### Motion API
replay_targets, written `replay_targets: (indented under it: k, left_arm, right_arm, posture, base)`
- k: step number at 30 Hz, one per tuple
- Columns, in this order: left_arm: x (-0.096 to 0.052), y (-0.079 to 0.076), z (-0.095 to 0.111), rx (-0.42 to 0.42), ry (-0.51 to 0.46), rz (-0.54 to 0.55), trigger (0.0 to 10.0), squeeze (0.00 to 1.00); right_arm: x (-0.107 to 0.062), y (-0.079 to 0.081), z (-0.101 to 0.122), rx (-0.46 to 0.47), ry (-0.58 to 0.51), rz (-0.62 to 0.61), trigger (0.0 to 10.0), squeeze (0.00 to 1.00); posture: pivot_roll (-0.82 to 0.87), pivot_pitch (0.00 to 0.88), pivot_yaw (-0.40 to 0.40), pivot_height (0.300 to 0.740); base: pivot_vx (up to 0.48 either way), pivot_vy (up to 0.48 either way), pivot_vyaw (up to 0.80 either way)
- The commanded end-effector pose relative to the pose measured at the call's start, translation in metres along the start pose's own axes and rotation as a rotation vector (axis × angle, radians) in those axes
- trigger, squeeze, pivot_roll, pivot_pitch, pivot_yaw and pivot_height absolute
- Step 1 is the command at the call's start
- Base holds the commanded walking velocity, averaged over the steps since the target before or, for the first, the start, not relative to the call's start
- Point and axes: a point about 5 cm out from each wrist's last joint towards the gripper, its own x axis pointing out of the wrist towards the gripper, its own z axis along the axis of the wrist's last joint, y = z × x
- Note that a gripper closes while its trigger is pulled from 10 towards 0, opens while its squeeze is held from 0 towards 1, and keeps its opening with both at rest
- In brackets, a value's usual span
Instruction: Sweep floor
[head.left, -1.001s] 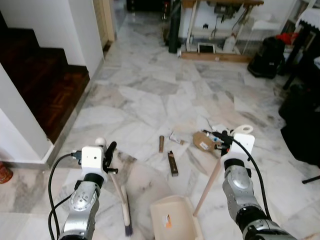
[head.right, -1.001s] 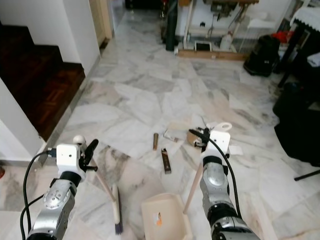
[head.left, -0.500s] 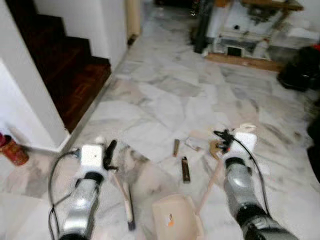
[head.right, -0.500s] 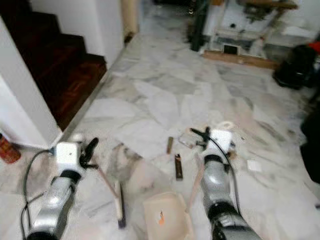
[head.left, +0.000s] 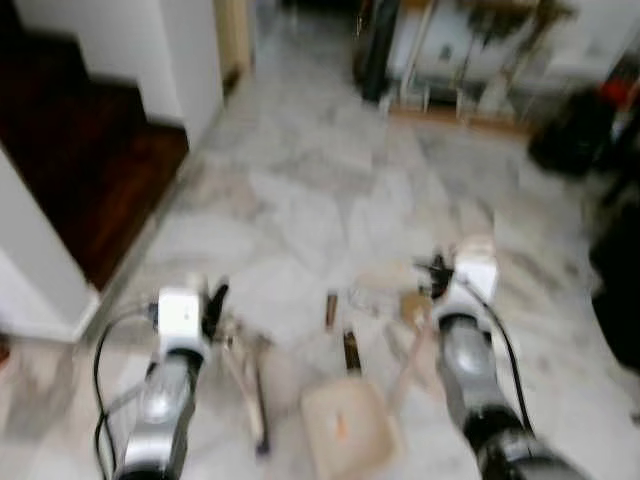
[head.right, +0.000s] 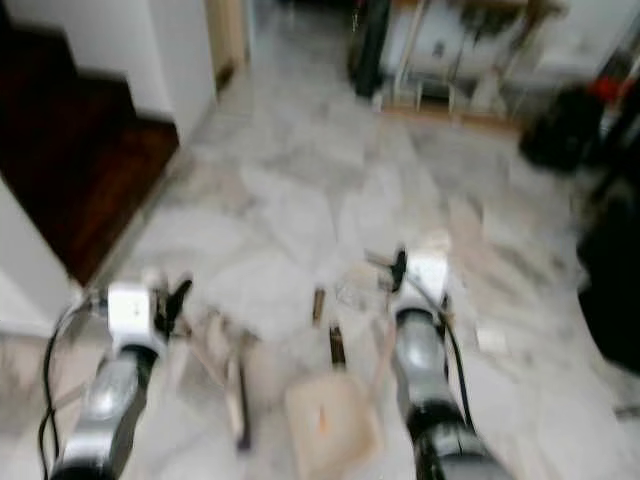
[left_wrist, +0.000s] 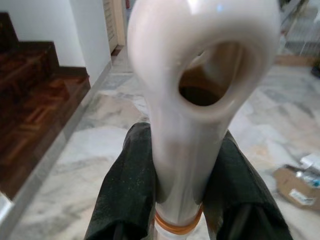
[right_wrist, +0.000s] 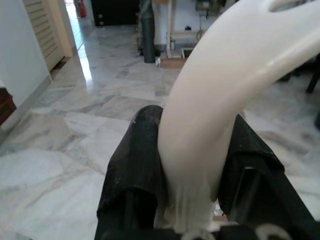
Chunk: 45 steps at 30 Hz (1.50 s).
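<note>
**A:** ok so what's actually on the floor, how many bits?

**B:** head views are blurry, so rough count. Taking the dustpan (head.left: 345, 428) as the anchor: one dark stick-like piece (head.left: 351, 352) just beyond its far edge, one smaller brown piece (head.left: 331, 309) a bit further out, and one crumpled cardboard scrap (head.left: 414, 304) beyond and to the right. Anything smaller I can't make out.

**A:** and the tools?

**B:** one broom (head.left: 255, 400), held upright just left of the dustpan, head on the marble. The left gripper (left_wrist: 180, 200) has its two black fingers (left_wrist: 127, 192) clamped on the broom's pale handle, right below the hanging loop. The right gripper (right_wrist: 192, 180) is closed the same way around the dustpan handle (head.left: 410, 362), which slants up from the pan's right side.

**A:** room to move?

**B:** plenty of open marble floor (head.left: 300, 200) beyond the dustpan. Dark wooden stairs (head.left: 70, 160) and a white wall corner far left of it, a dark bag (head.left: 570, 140) and table legs far right, furniture along the back.
</note>
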Motion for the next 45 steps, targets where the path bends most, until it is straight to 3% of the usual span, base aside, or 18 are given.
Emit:
replay_targets:
  k: [1, 4, 39, 45]
  left_arm:
    - [0.002, -0.005, 0.005, 0.003, -0.026, -0.012, 10.0, 0.0]
    - [0.003, -0.005, 0.006, 0.006, -0.026, -0.01, 10.0, 0.0]
    - [0.004, -0.002, 0.009, 0.017, -0.039, -0.008, 10.0, 0.0]
    - [0.004, -0.002, 0.01, 0.014, -0.044, -0.007, 10.0, 0.0]
  right_arm:
    - [0.004, -0.01, 0.008, -0.001, -0.033, -0.03, 10.0, 0.0]
    - [0.004, -0.01, 0.009, 0.0, -0.037, -0.031, 10.0, 0.0]
    - [0.006, -0.015, 0.016, 0.007, -0.076, -0.057, 10.0, 0.0]
    - [0.008, -0.02, 0.02, 0.003, -0.092, -0.074, 10.0, 0.0]
  posture:
    - [-0.01, 0.069, -0.04, 0.74]
    - [-0.01, 0.071, -0.039, 0.74]
    - [0.0, 0.069, -0.028, 0.74]
    - [0.0, 0.068, -0.027, 0.74]
  base:
    - [0.341, 0.0, -0.8]
    - [0.341, 0.0, -0.79]
    - [0.341, 0.0, 0.0]
    - [0.0, 0.0, 0.0]
